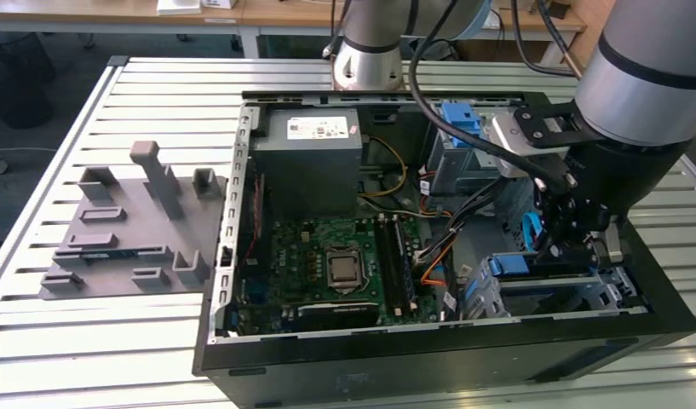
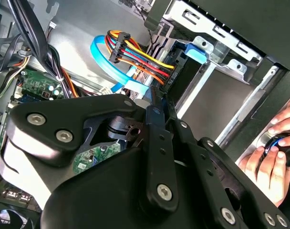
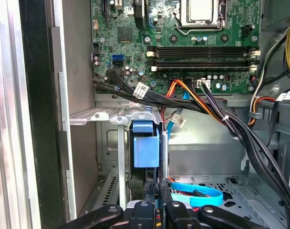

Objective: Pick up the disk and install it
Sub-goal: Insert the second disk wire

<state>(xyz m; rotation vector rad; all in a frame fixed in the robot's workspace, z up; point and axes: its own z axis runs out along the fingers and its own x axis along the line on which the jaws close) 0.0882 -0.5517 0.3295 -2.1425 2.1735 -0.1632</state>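
Note:
The disk [image 3: 146, 145] stands on edge in the metal drive cage [image 3: 102, 114] at the front corner of the open computer case, on the exterior view's right. I see it end-on, with its blue plastic rail facing me. My gripper [image 3: 156, 188] reaches down into that cage [image 1: 586, 298], right over the disk [image 1: 509, 265]. Its fingers are drawn close together at the dark end of the disk, away from its blue rail. In the second wrist view the gripper [image 2: 154, 102] is closed at this dark end. The disk's metal body and label are hidden inside the cage.
A bundle of black and coloured cables [image 3: 207, 105] crosses just above the cage, and a blue flat cable [image 3: 197, 194] lies beside my fingers. The motherboard [image 1: 336, 264] and grey power supply [image 1: 307, 145] fill the case. A person's hand [image 2: 274, 152] rests outside. A grey fixture block [image 1: 132, 230] sits on the table.

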